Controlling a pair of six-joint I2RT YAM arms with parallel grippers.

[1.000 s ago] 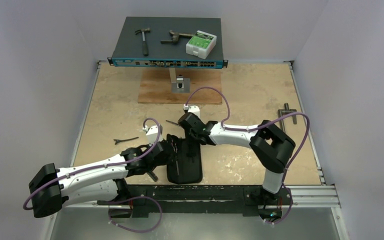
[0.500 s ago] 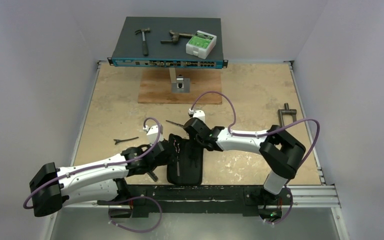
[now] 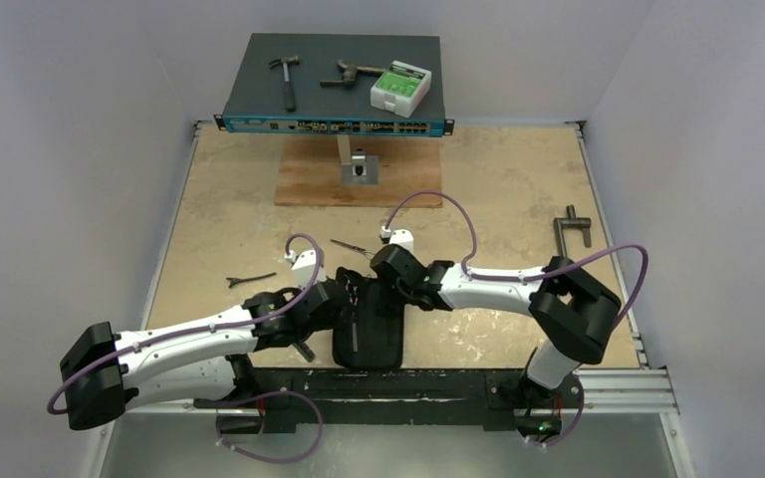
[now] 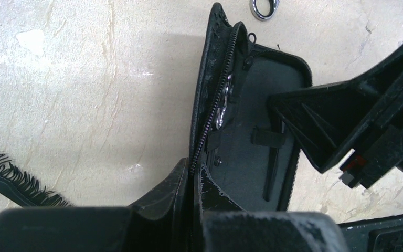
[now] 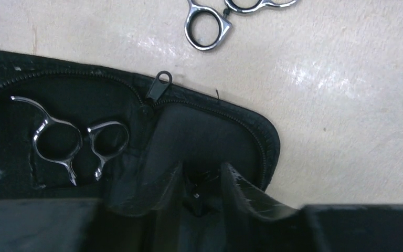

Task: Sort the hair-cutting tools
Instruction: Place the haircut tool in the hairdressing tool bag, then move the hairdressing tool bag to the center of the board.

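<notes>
You see the left fingers [image 4: 184,181] clamped shut on the zipper edge of the open black fabric case [image 3: 369,344], which lies on the beige stone-patterned tabletop [image 3: 508,189]. The right fingers [image 5: 230,181] stand partly apart over its padded right flap, gripping nothing. One slim silver ring-handled scissors [image 5: 57,139] sits inside the case and a second silver pair [image 5: 207,29] lies just beyond it; the thin black pointed hair clip [image 3: 250,278] lies well left, the long black comb [image 4: 16,181] near the left fingers.
</notes>
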